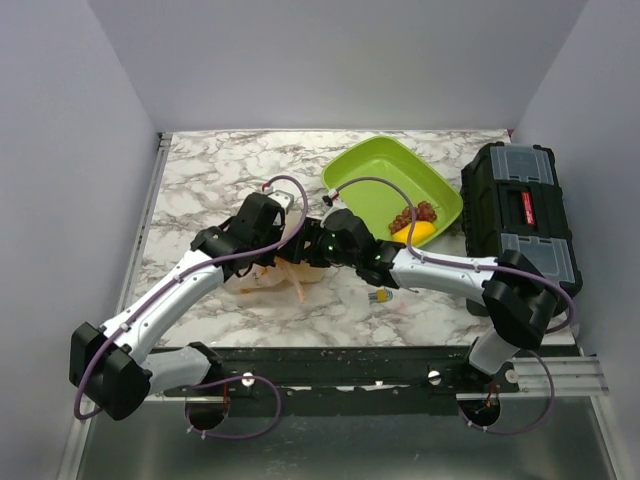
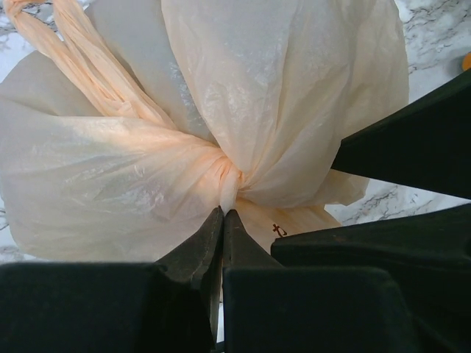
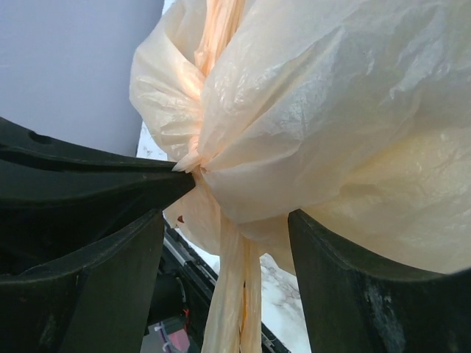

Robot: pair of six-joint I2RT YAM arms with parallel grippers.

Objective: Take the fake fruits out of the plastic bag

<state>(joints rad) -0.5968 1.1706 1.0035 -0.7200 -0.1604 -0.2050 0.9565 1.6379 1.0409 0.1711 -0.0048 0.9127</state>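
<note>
Roughly at the middle of the marble table (image 1: pixel 205 170), between the two wrists, sits the plastic bag (image 2: pixel 287 88), a thin, crinkly, translucent peach-orange sack that is paler and almost cream where the film stretches smooth and deeper orange where it bunches. Its folds gather to a tight knot-like waist, and a twisted handle strand (image 2: pixel 81 66) runs off from there like a rope. A small dark-orange print mark (image 2: pixel 280 230) shows on the lower lobe. What lies inside cannot be made out through the film. The left gripper (image 2: pixel 223 213) has its jaws pressed together on the gathered waist of the bag, pinching the plastic right at the tips. The right gripper (image 3: pixel 227 217) comes in from the other side with its jaws spread, one finger on each side of a hanging twisted strand and the far one touching the film. Whether it grips cannot be told. Well apart, to the right, a lime-green tray (image 1: pixel 350 165) holds a yellow fruit (image 1: pixel 420 234) and a reddish-brown cluster (image 1: pixel 416 214), just beside a black toolbox (image 1: pixel 520 210).
</note>
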